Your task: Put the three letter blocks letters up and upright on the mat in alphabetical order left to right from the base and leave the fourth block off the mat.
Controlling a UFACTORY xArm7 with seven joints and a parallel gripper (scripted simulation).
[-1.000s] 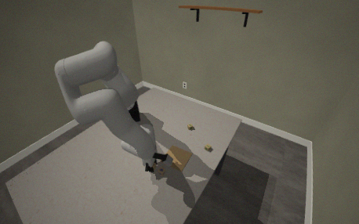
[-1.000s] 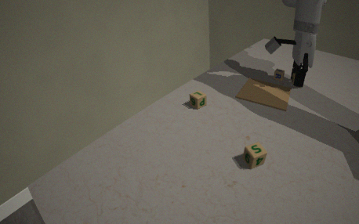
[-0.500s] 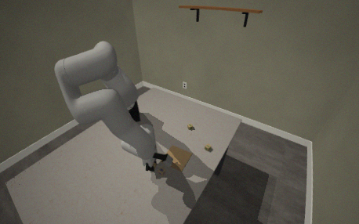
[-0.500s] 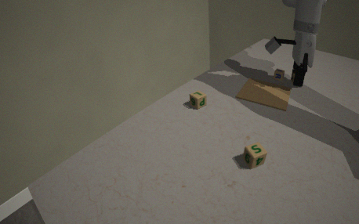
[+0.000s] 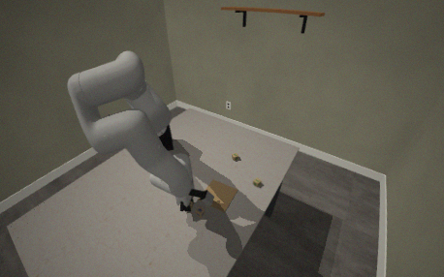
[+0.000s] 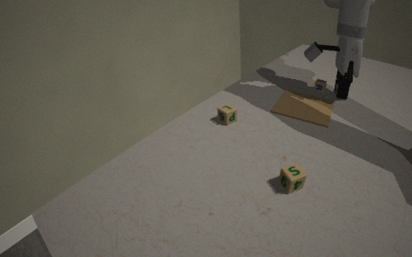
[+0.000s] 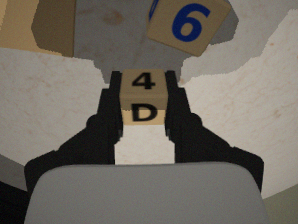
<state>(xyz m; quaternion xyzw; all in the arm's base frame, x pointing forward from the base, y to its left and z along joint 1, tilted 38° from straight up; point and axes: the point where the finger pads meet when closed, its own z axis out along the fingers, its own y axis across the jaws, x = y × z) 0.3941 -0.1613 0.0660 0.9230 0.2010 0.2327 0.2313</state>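
Note:
My gripper (image 5: pixel 186 206) (image 6: pixel 342 96) (image 7: pixel 143 85) is shut on the D block (image 7: pixel 144 114), low at table level beside the mat. Its upper face shows a black D, its camera-facing side a 4. The mat (image 5: pixel 226 193) (image 6: pixel 298 112) (image 7: pixel 17 25) is flat and tan, with no block on it. The R/6 block (image 5: pixel 200 210) (image 6: pixel 320 85) (image 7: pixel 187 22) stands off the mat near the gripper, with blue characters; a 6 shows in the wrist view. The L block (image 5: pixel 257 182) (image 6: pixel 227 115) and the S block (image 5: pixel 236 157) (image 6: pixel 292 179) lie off the mat, green letters up.
The pale table (image 5: pixel 121 213) (image 6: pixel 171 180) carries everything. Its edge runs past the mat and the L block in the top view. The R/6 block is close to the fingertips. The arm's shadow falls over the mat. A wall shelf (image 5: pixel 272 12) hangs high above.

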